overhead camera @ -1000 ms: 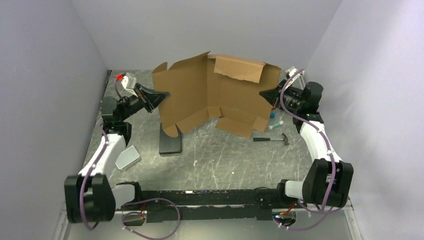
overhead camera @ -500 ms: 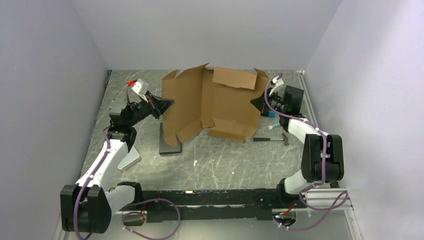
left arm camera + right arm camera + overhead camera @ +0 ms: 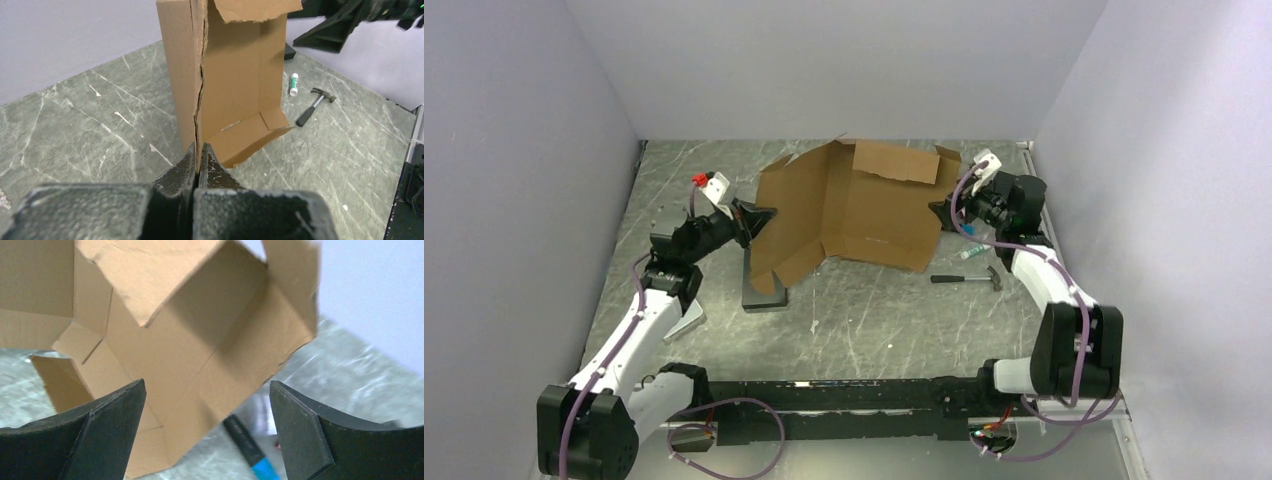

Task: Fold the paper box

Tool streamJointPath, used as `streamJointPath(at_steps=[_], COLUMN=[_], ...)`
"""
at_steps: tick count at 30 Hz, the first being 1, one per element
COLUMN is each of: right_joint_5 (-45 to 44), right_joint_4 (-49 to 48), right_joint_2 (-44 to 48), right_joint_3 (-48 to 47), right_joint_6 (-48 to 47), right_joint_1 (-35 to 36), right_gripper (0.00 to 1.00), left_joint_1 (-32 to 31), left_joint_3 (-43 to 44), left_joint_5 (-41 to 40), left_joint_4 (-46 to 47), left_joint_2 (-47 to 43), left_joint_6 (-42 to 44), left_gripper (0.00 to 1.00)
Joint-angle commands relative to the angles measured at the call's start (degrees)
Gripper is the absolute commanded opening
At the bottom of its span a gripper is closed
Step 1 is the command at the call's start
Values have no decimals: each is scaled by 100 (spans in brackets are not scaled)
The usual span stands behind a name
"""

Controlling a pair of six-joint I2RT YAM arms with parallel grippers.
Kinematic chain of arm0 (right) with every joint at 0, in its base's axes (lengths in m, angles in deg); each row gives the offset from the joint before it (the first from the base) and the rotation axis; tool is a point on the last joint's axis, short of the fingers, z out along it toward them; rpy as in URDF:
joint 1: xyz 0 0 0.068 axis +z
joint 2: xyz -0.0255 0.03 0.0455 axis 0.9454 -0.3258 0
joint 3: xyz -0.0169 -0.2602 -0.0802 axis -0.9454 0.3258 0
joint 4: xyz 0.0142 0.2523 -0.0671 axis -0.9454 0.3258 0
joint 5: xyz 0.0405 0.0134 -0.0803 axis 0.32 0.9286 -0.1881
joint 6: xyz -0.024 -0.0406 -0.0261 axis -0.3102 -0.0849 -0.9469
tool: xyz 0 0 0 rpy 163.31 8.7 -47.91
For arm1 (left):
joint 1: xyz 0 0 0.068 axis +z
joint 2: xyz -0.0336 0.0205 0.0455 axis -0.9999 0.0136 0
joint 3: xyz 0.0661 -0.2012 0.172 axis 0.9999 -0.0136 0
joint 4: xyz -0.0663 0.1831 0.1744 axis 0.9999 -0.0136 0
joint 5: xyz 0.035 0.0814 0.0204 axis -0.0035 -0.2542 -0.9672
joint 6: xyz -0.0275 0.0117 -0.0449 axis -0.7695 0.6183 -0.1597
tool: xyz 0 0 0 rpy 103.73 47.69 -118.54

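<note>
The paper box (image 3: 864, 210) is a brown, partly folded cardboard sheet standing on its lower edge at the back middle of the table. My left gripper (image 3: 760, 216) is shut on its left edge. In the left wrist view the left gripper (image 3: 198, 159) pinches the thin cardboard edge of the box (image 3: 235, 75), which rises upright ahead. My right gripper (image 3: 943, 209) stands open beside the box's right edge. In the right wrist view the right gripper (image 3: 206, 390) spreads wide, with the box (image 3: 190, 340) just beyond and nothing gripped between its fingers.
A black block (image 3: 764, 291) lies by the box's front left corner. A grey tin (image 3: 688, 319) sits partly hidden by the left arm. A small hammer (image 3: 969, 279) and a glue stick (image 3: 976, 251) lie right of the box, and a blue-tipped pen (image 3: 245, 440) shows near the right fingers. Walls close three sides.
The right gripper has opened and let go of the box's right edge. The box has come down and now rests lower on the table. The left gripper, still shut on it, moved down.
</note>
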Motion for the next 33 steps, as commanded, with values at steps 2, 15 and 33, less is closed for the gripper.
streamJointPath(at_steps=[2,15,33], right_joint_5=[-61,-1613,-5716], right_joint_4=[191,2938,-579], right_joint_2=[901,1143,-500], right_joint_3=[119,-1565,-1079], right_joint_6=[-1660,-4210,-5982], right_joint_1=[-19,1789,3567], right_gripper=[100,100,94], left_joint_1=[-133,-232,-234], left_joint_3=[3,153,411], left_joint_5=[-113,-42,124], left_joint_4=[-80,-372,-685], left_joint_2=[-145,-266,-121], left_joint_6=[511,422,235], left_gripper=[0,0,0])
